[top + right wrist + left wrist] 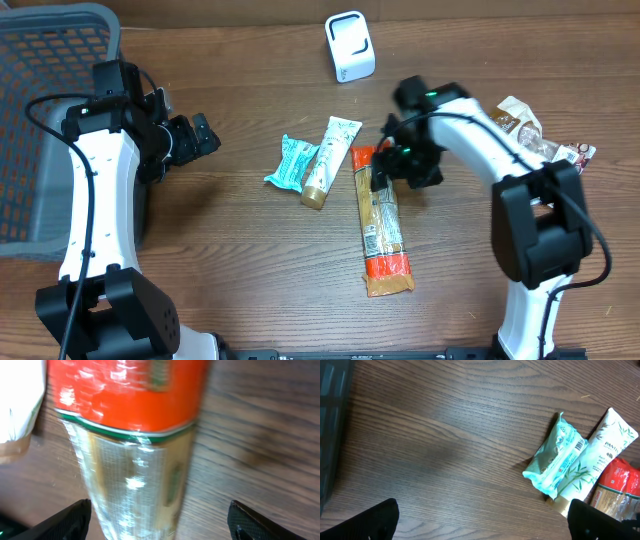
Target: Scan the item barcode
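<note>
One long orange-and-clear packet (381, 228) lies flat on the table (250, 270), running from just below the right tool (385, 168) down toward the near edge. The right tool's fingers stand apart on either side of the packet's upper end, as its wrist camera shows, with bare wood visible between the packet and the right-hand finger (260, 520); nothing is clamped. A barcode can be made out on the packet from the overhead view.

Just left of it lie a cream tube (330, 160) and, touching that, a teal pouch (292, 163). The white scanner (350, 45) stands at the far side of the table, well apart from the packet. The left tool (195, 135) hovers wide open and empty over bare wood beside a grey basket (40, 80). A few crumpled wrappers (525, 125) sit at the far right.

By the look of it, the grasp is the step in hand. The next move calls for closing squarely across the packet's narrow width, lifting it level, and turning its barcode side toward the scanner.
</note>
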`<move>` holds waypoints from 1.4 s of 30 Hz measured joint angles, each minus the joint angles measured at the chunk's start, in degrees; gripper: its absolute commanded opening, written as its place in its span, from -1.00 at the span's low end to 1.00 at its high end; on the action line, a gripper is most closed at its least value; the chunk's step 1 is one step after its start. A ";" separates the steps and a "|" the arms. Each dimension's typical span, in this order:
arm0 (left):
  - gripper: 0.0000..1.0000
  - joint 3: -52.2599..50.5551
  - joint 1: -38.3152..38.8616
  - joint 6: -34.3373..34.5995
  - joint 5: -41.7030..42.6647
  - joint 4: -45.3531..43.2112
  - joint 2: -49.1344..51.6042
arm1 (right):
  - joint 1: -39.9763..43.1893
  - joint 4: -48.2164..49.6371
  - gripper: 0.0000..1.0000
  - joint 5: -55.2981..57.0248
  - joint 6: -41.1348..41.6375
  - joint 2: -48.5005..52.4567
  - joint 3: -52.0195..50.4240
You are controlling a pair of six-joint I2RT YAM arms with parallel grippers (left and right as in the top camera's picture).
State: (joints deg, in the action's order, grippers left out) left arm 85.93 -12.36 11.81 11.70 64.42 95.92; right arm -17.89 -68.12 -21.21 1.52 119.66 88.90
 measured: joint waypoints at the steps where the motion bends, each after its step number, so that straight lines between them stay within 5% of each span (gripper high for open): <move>1: 0.99 0.00 0.00 0.00 0.00 0.00 0.00 | 1.33 0.57 0.75 -2.25 -1.29 0.00 -1.38; 12: 1.00 0.00 0.00 -0.02 0.00 0.00 0.00 | 2.80 18.60 0.67 -22.49 -1.16 -2.32 -16.11; 15: 1.00 0.00 0.00 -0.02 0.02 0.02 0.00 | 0.15 22.47 0.35 -23.87 2.93 -2.49 -17.25; 22: 0.99 0.00 0.00 -0.02 0.02 0.02 0.00 | -5.49 30.67 -0.75 -23.56 14.25 -1.62 -18.60; 25: 0.99 0.00 0.00 0.00 0.02 0.02 0.00 | -5.27 32.65 -0.93 -24.68 16.87 -1.62 -18.71; 29: 0.99 -0.02 0.00 -0.02 0.00 0.02 0.00 | -5.16 32.89 -0.93 -24.70 18.16 -1.62 -18.67; 36: 1.00 0.00 0.00 -0.02 0.02 0.02 0.00 | -5.20 12.61 -0.93 -14.99 16.65 -1.95 -10.36; 42: 0.99 0.00 0.00 -0.02 0.02 0.02 0.00 | -6.19 -17.42 -0.93 8.66 18.82 -2.47 5.42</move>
State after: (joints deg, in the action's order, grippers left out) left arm 85.93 -12.36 11.79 11.73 64.45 95.92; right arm -24.08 -85.54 -12.56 20.34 117.19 94.32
